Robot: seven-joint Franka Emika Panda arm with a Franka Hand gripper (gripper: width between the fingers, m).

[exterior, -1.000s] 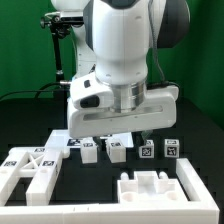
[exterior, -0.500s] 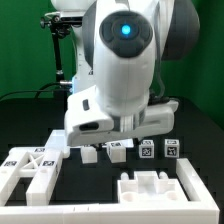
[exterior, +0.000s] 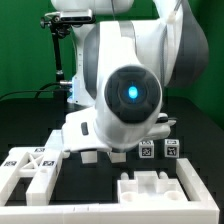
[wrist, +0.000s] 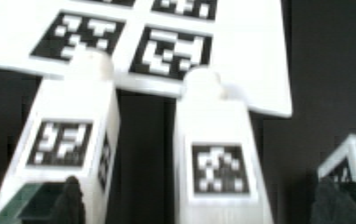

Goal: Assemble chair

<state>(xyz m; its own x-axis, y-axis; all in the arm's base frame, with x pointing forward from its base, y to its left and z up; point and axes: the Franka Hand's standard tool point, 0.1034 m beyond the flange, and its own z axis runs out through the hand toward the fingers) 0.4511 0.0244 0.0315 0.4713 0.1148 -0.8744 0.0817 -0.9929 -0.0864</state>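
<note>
Hand (wrist: 196,192) released, empty, poised over middle block (wrist: 219,150); if lowered off-centre, liable to strike neighbouring block (wrist: 65,140) and tip it over.

On the table (exterior: 95,195) we see the cross-braced frame (exterior: 30,170) at the front, on the exterior view's left, and the slotted panel (exterior: 155,190) at the front, on the exterior view's right, well apart. Behind the gap between them runs a row of small blocks (exterior: 90,155), partly hidden by the arm (exterior: 130,90) above it. The marker board (exterior: 57,140) lies behind the frame. In the wrist view one block (wrist: 65,130) lies beside another block (wrist: 216,150), both just beside the board.
</note>
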